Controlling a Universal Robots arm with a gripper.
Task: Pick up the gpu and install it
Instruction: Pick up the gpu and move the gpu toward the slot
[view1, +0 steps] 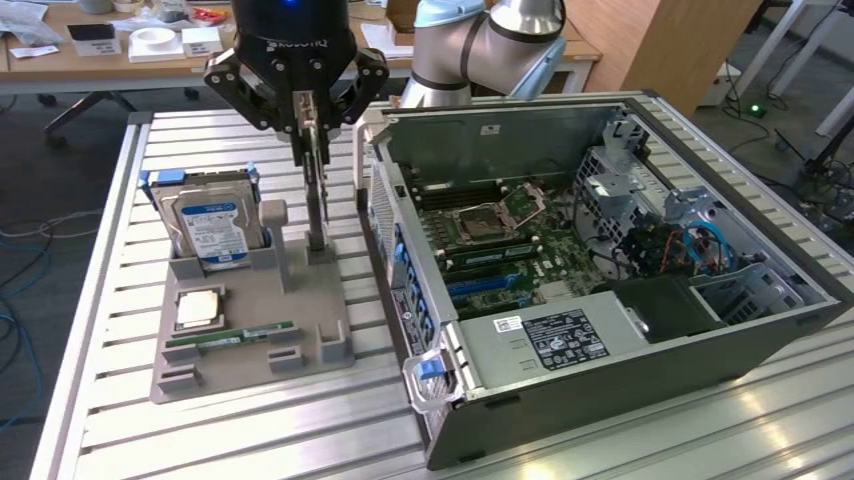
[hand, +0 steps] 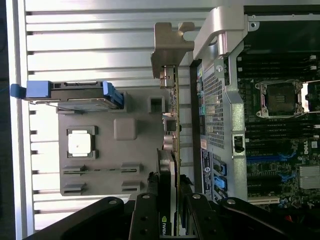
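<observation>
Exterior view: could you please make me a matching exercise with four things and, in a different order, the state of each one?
Things
1. gpu
2. hard drive
3. RAM stick
4. computer case

States
A. lies flat on the grey holder
B. open, with the motherboard visible
C. upright, gripped from above by the gripper
D. stands in a slot, showing a blue-white label

Pairs: 1-C, 2-D, 3-A, 4-B
</observation>
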